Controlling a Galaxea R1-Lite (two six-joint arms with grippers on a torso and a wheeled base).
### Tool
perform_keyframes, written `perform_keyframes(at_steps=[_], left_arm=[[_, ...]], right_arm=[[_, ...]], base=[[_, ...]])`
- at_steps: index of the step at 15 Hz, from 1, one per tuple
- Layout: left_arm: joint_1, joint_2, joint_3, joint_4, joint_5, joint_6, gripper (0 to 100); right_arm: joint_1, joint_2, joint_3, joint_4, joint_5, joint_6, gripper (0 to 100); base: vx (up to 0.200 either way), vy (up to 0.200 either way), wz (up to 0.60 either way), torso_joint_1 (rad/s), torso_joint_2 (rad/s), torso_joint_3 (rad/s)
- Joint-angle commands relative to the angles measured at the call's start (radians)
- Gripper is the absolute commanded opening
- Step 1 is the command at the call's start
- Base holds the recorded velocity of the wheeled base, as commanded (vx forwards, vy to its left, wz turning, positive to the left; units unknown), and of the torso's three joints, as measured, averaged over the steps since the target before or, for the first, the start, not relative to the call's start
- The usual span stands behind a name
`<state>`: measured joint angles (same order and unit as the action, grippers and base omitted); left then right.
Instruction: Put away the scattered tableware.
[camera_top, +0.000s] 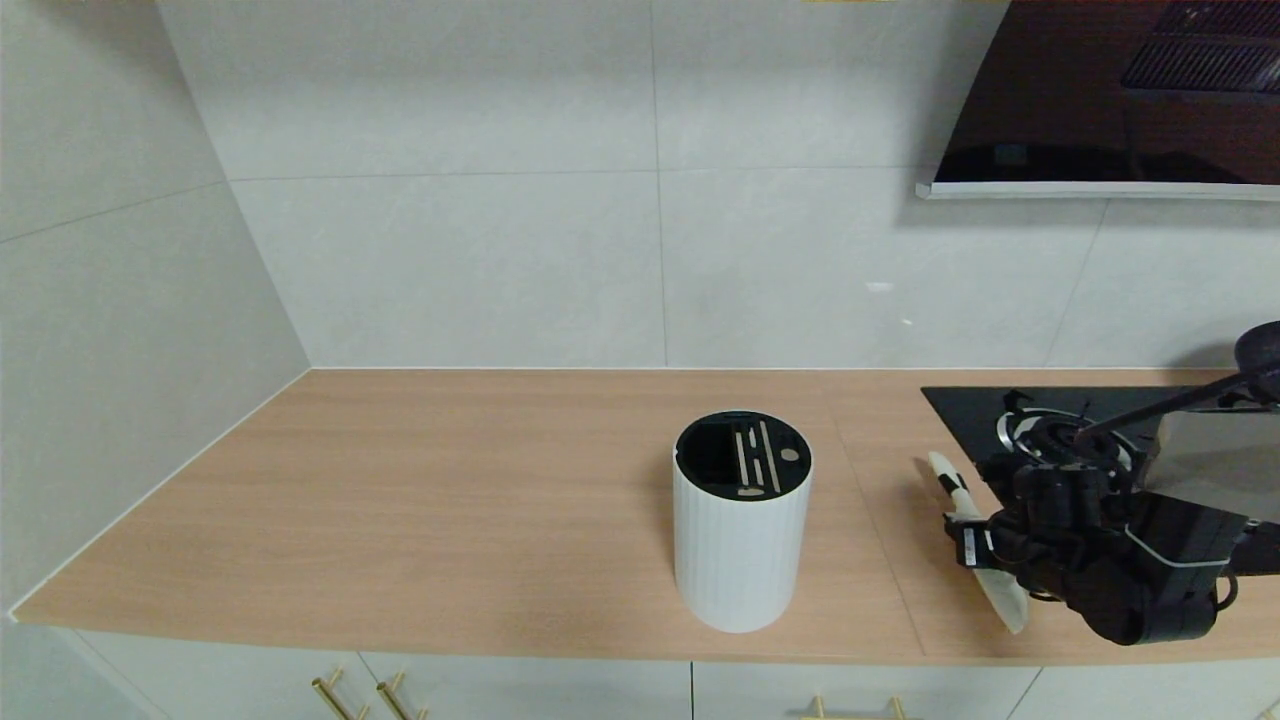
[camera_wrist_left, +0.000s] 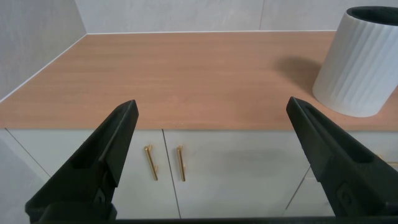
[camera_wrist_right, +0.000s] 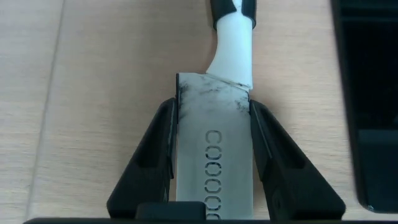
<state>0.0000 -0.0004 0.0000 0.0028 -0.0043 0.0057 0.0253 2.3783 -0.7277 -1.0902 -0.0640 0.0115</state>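
Note:
A knife (camera_top: 951, 492) with a white blade and a white-and-black handle is held over the wooden counter (camera_top: 450, 500), right of a white ribbed holder (camera_top: 741, 520) whose black top has slots. My right gripper (camera_top: 985, 548) holds the knife, close to the counter's front edge. In the right wrist view its fingers (camera_wrist_right: 163, 143) press both sides of the blade (camera_wrist_right: 214, 162), with the gripper (camera_wrist_right: 212, 109) shut on it. My left gripper (camera_wrist_left: 211, 107) is open and holds nothing, in front of the counter's front edge. The holder (camera_wrist_left: 360, 62) stands off to one side of it.
A black cooktop (camera_top: 975, 410) with a burner is set into the counter just behind the knife. A dark range hood (camera_top: 1100, 100) hangs on the tiled wall above. White cabinet doors with gold handles (camera_wrist_left: 152, 163) sit under the counter. The counter left of the holder is bare.

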Motion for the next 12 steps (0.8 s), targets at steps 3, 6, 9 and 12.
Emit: perform_keyframes(at_steps=[3, 6, 9, 12], left_arm=[[0.0, 0.0, -0.002, 0.0, 0.0, 0.0, 100], [0.0, 0.0, -0.002, 0.0, 0.0, 0.0, 100], [0.0, 0.0, 0.0, 0.0, 0.0, 0.0, 100], [0.0, 0.0, 0.0, 0.0, 0.0, 0.008, 100]], right_arm=[[0.021, -0.284, 0.082, 0.021, 0.0, 0.005, 0], [0.036, -0.412, 0.1, 0.073, 0.0, 0.007, 0], [0.044, -0.507, 0.099, 0.133, 0.001, 0.027, 0], [0.084, -0.584, 0.102, 0.19, 0.0, 0.036, 0]], base=[[0.0, 0.0, 0.0, 0.0, 0.0, 0.0], [0.0, 0.0, 0.0, 0.0, 0.0, 0.0], [0.0, 0.0, 0.0, 0.0, 0.0, 0.0], [0.0, 0.0, 0.0, 0.0, 0.0, 0.0]])
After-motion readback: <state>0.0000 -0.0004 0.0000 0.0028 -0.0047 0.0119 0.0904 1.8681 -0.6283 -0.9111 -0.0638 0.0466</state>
